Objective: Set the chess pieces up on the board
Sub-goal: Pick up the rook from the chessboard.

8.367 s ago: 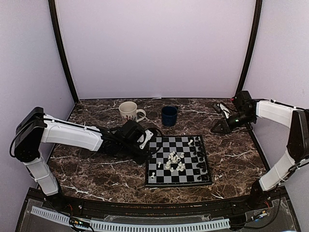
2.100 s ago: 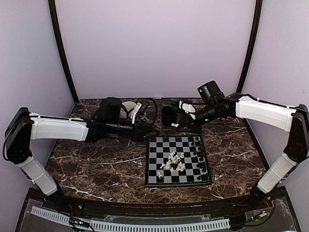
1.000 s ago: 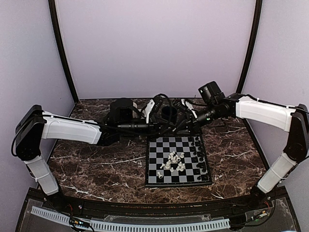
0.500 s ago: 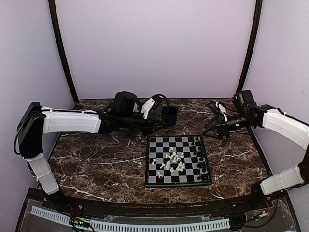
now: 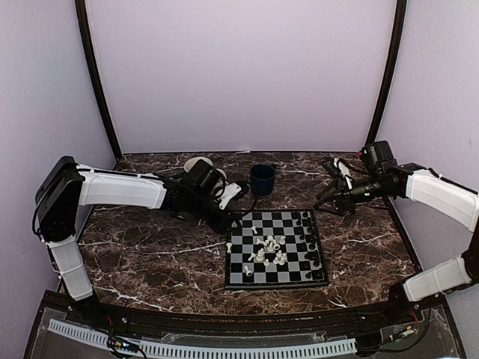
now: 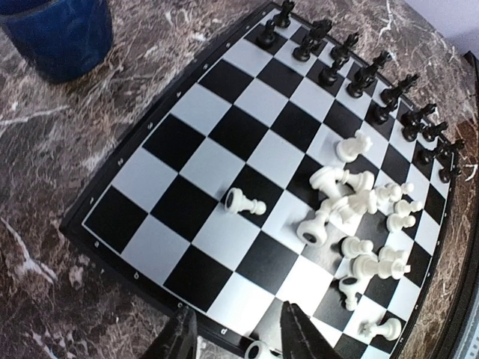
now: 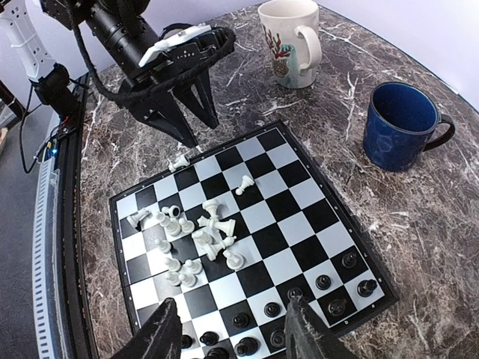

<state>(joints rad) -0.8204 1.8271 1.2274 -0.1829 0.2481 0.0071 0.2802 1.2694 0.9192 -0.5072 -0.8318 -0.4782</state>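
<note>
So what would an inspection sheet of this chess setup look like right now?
Surface: dark marble-patterned table.
Job's things: board lies flat; black pieces upright in two rows along one edge; white pieces mostly toppled in a central heap.
Clutter: white mug and blue mug, both off the board.
End effectors: left end effector open at the board's corner, stray white piece by its fingertips; right end effector open, empty.
Cables: black cables loop along the left wrist.
Surroundings: plain lilac walls, black posts.

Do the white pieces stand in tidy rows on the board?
No, the white pieces lie in a loose heap near the middle of the board, several of them on their sides.
</note>
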